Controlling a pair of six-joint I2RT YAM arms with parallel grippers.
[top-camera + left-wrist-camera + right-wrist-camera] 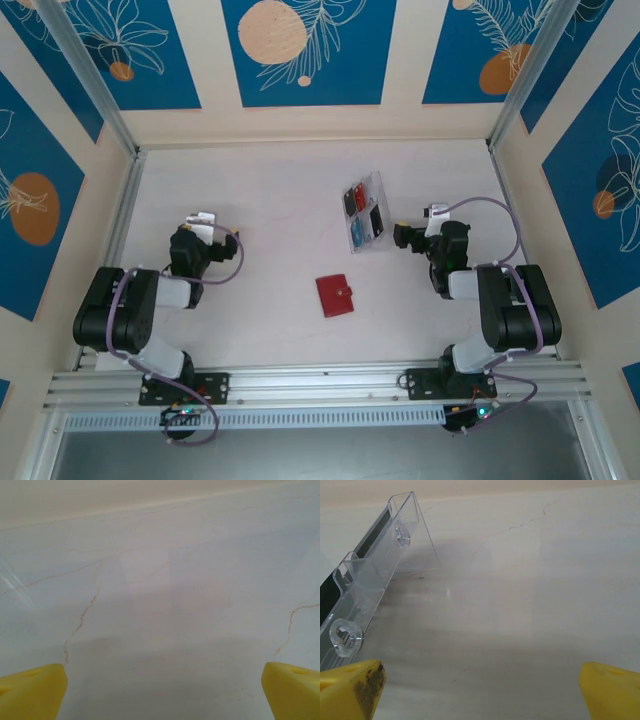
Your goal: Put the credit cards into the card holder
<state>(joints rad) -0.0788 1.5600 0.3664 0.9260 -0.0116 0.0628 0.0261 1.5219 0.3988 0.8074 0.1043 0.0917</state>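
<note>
Item: credit cards (376, 219), in the clear tray (374, 180) beyond the closed card holder (335, 295); likely light, stiff, slick, so pinch an exposed edge; your left end effector (160, 692) and right end effector (480, 692) stand open, empty.

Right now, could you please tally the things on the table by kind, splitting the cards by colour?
Black cards: 2
Red card: 1
Blue card: 1
Red wallet: 1
Clear tray: 1
Total: 6
The cards look small from above, so their count is approximate.
</note>
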